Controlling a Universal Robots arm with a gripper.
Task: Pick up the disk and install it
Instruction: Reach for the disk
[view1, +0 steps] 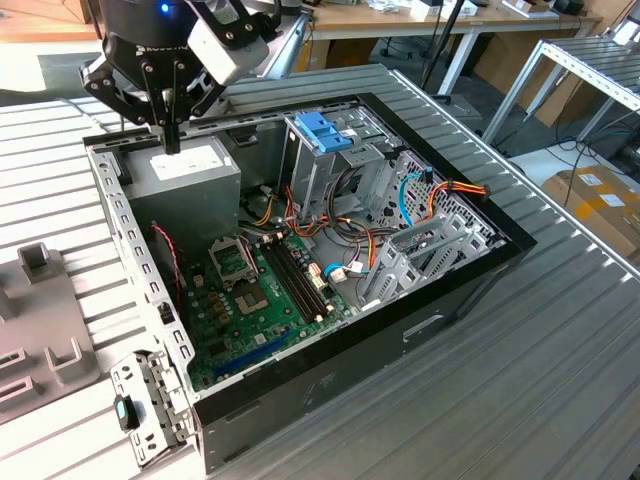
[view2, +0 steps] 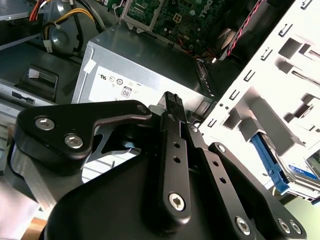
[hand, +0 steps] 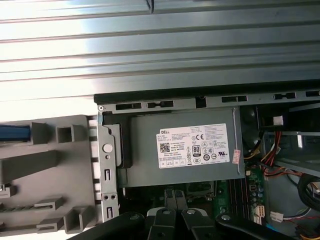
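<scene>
Disk (view2: 272, 165) in grey holder outside chassis, cut by edge.

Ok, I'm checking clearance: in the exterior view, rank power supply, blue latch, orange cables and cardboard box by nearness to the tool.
1. Power supply, just below the tool.
2. Blue latch, middle of the case.
3. Orange cables, toward the view's right.
4. Cardboard box, beyond the table.

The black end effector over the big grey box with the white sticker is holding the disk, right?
No. The black end effector is over the big grey box with the white sticker, but it holds nothing, as the second wrist view shows.
</scene>
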